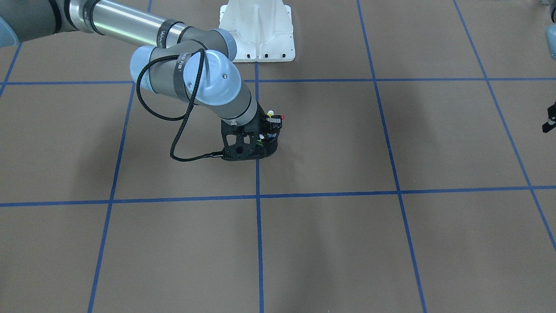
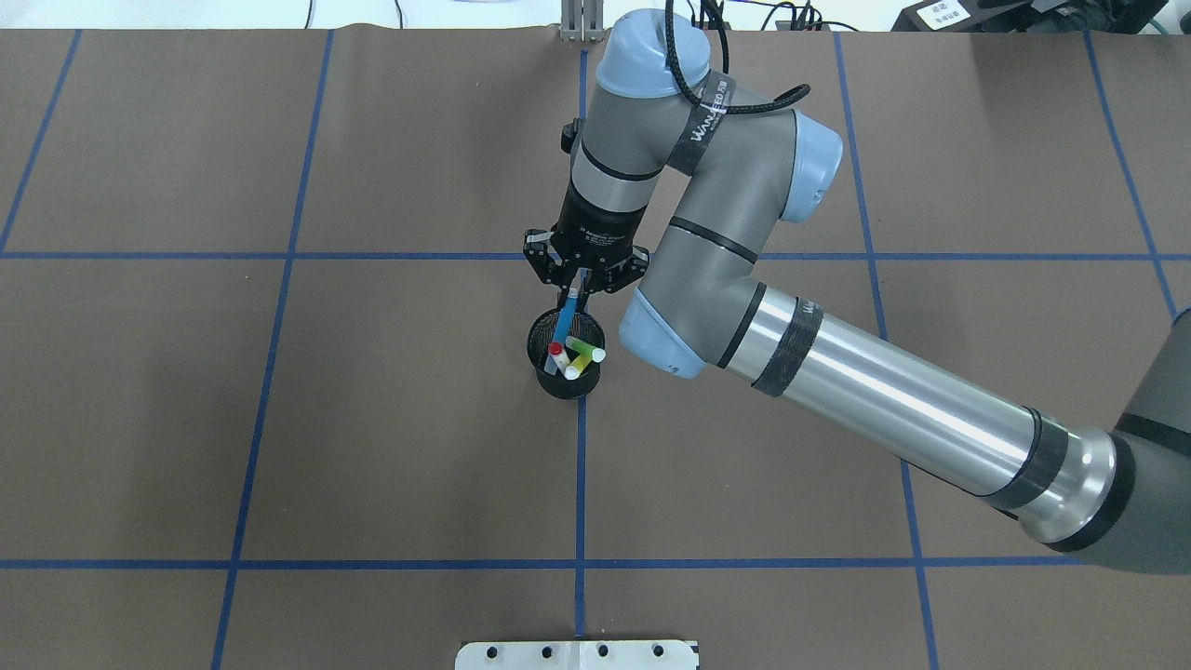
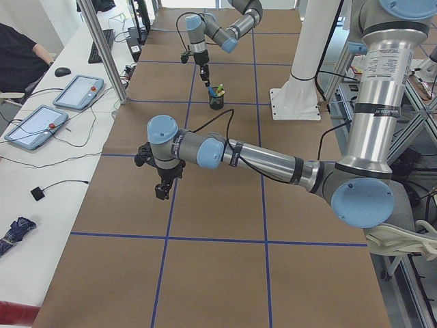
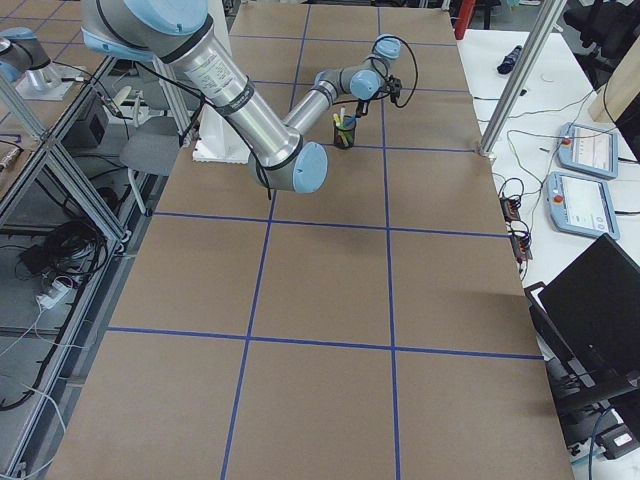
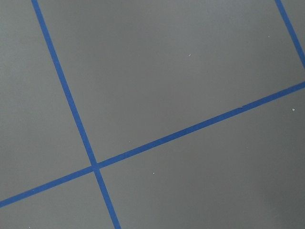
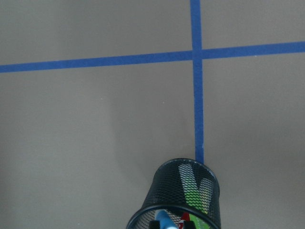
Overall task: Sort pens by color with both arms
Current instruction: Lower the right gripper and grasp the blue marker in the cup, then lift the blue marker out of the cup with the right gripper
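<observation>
Black and two-fingered, the left gripper (image 3: 161, 193) hangs nearest in the view from the table's left end, pointing down well above the surface and holding nothing that can be seen. Whether its jaws are apart or together cannot be told. It ends the left arm (image 3: 259, 158), a smooth silver-and-grey tube with rounded light-blue joint caps.

Below it lies the table (image 2: 372, 419), covered in flat, matte brown paper and divided into large squares by thin blue tape (image 2: 279, 564).

Farther along, at the table's middle, a small round mesh cup (image 2: 563, 384) of black wire stands upright on a tape line. Three slim pens lean in it with their tops fanned out over the rim. These are a white pen (image 2: 556, 350) with a red end, a green pen (image 2: 583, 346) and a yellow pen (image 2: 576, 367), the last two with pale caps.

Just beyond the cup, the right gripper (image 2: 577, 294) points down with its fingers closed on the top of the blue pen (image 2: 564, 323). That pen slants downward, its lower end inside the cup's mouth. The right arm (image 2: 884, 391) reaches in behind it.

A white metal pedestal (image 1: 257, 30) with a flared foot stands at the robot's edge of the table.
</observation>
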